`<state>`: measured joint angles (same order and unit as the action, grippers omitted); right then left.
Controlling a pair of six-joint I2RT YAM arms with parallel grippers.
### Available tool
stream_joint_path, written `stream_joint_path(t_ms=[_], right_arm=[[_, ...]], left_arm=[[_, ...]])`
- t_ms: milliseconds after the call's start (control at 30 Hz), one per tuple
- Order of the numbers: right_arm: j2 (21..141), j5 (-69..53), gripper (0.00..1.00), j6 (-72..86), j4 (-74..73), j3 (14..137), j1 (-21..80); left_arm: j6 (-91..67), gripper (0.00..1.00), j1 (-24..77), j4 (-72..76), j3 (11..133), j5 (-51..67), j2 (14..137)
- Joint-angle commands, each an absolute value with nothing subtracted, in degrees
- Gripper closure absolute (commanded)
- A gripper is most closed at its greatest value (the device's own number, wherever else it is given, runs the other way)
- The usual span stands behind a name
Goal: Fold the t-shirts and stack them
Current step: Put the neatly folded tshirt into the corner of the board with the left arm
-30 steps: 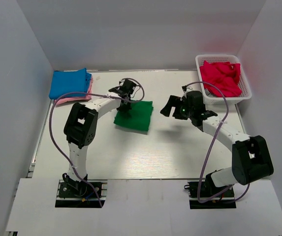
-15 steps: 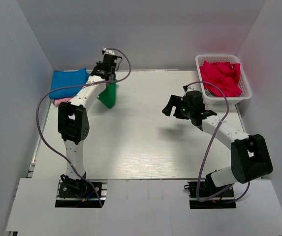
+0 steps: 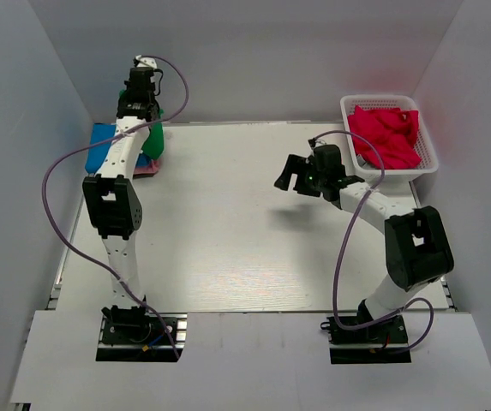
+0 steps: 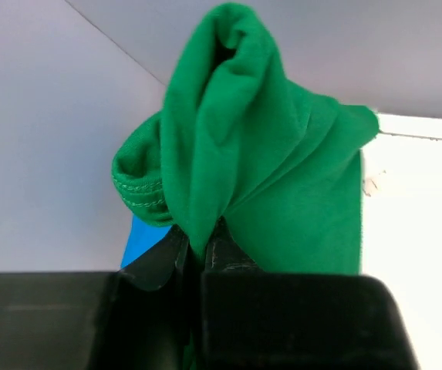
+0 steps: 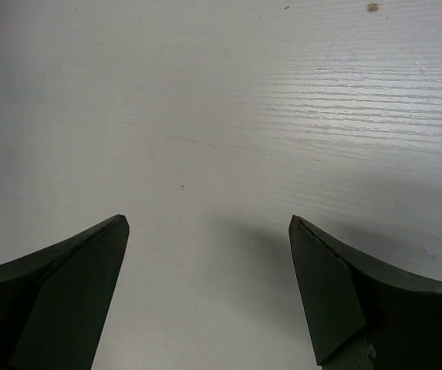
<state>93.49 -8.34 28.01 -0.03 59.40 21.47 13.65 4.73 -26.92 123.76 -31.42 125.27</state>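
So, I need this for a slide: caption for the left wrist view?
Left gripper shut on the bunched green t-shirt, blue shirt visible behind it.

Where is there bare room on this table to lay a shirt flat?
Bare: the table's middle, between the left arm and the right end effector, down to the near edge. Crowded: far-left corner, where the left end effector holds the green shirt over the blue shirt and pink shirt; far-right, the basket of red shirts.
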Motion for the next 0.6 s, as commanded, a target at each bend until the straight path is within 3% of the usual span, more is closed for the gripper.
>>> stream_joint_path(t_ms=[0,400,533,567], right_arm=[[95.3,-10.9,0.10,28.0,0.7,63.0,21.4],[99.4,-10.1,0.10,29.0,0.4,66.3,21.8],[100.1,-10.2,0.10,29.1,0.2,66.6,21.8],[100.4,-9.7,0.10,29.1,0.1,67.2,22.1]], left_arm=[[14.2,1.00,2.6,-25.7,127.3,-27.0,121.0],[12.7,1.00,-4.9,-23.6,124.4,-21.4,124.6],[12.7,1.00,-7.0,-19.1,123.3,-28.6,130.0],[12.7,0.66,-7.0,-17.3,123.3,-30.2,130.9]])
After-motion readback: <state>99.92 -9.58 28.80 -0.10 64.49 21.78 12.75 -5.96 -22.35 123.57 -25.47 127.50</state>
